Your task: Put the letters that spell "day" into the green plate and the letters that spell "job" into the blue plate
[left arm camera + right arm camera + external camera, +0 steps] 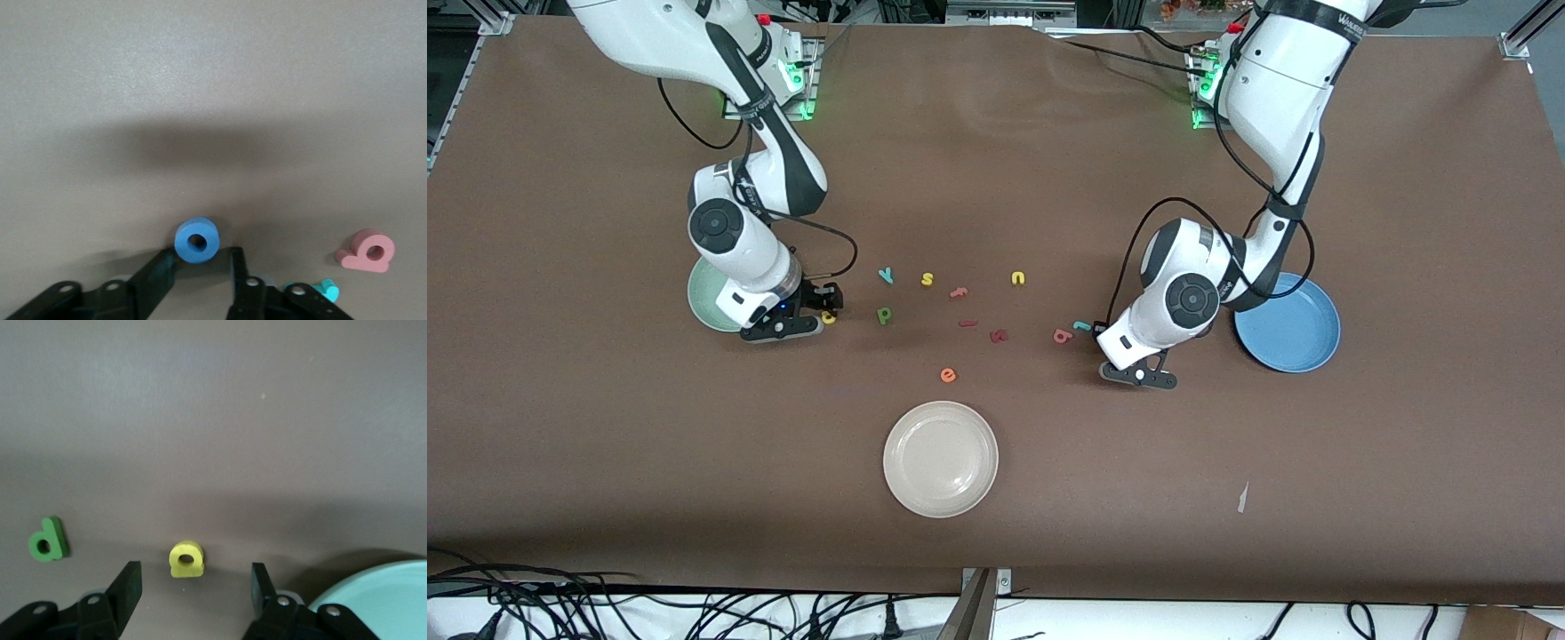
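Brown matting covers the table [996, 551] from end to end, with cables trailing along the edge nearest the front camera and green lights glowing at both arm bases. Three plates sit on it. A green plate [704, 298] lies at the right arm's end, largely hidden by that arm, with nothing seen in its exposed part. A blue plate [1294, 324] lies at the left arm's end, and a cream plate [941, 459] sits nearest the camera; neither holds anything.

Foam letters are scattered between the green and blue plates. The right gripper [197, 590] is hovering low over the table beside the green plate, its fingers spread on either side of a yellow letter [187, 559] without touching it. A green letter [884, 315] lies close by, and a teal y [886, 275] lies farther from the camera, next to a yellow s [927, 280]. A yellow u [1018, 278] lies toward the middle, and an orange e [948, 375] lies above the cream plate.

The left gripper [203, 270] is low beside the blue plate, its fingers narrowed around a blue o [197, 241] at their tips; contact cannot be made out. A salmon b [367, 251] and a teal j [325, 289] lie just beside it.
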You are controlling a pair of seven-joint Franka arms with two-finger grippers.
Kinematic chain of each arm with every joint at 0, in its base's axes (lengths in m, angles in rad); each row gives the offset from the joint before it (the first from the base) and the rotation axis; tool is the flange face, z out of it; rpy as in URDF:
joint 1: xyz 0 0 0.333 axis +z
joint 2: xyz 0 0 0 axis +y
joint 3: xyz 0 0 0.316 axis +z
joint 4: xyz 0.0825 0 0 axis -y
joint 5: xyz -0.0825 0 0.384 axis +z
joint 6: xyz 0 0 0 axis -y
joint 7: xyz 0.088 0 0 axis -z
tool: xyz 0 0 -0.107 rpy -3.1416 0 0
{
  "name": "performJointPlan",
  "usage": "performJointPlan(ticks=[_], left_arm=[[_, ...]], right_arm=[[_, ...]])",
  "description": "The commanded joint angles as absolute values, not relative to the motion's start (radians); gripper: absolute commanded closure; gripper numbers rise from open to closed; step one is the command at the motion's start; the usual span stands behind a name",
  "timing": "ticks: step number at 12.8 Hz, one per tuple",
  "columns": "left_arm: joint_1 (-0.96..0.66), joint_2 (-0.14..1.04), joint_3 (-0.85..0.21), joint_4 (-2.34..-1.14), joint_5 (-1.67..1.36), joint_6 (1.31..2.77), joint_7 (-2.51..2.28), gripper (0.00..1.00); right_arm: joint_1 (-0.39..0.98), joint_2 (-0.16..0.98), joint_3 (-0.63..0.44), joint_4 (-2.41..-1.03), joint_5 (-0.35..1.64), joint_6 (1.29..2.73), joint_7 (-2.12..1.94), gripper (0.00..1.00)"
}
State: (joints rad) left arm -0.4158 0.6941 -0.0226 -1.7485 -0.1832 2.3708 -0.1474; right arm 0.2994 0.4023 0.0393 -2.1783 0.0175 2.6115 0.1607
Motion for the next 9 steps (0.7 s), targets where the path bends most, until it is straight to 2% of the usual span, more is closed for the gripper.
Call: performJointPlan(ticks=[1,2,5,6,7,8,9], left_arm=[[-0.426,0.699,-0.009,-1.761,-0.202,2.396,-0.129,0.92],[-0.426,0.699,-0.009,-1.761,-0.202,2.396,-0.129,0.97],[-0.419,0.675,-0.009,-1.761,-0.202,2.392,-0.124,0.98],[-0.419,0.672,-0.009,-1.763,-0.202,2.39,-0.126,0.91],[-0.419,0.672,-0.009,-1.761,-0.206,2.391,-0.133,0.57],[-0.419,0.672,-0.009,-1.759,-0.212,2.396,-0.13,0.34],[-0.419,0.672,-0.009,-1.755,-0.213,2.396,-0.13,0.3]], right_arm=[[0.308,0.409,0.04,-2.203,0.008,2.658,0.178,0.36],[0.31,0.413,0.04,-2.203,0.008,2.671,0.178,0.38],[0.314,0.434,0.04,-2.198,0.006,2.692,0.178,0.38],[0.314,0.446,0.04,-2.198,0.006,2.703,0.178,0.38],[0.314,0.449,0.04,-2.197,0.006,2.706,0.179,0.38],[0.314,0.456,0.04,-2.197,0.006,2.715,0.178,0.38],[0.314,0.459,0.04,-2.197,0.006,2.718,0.178,0.38]])
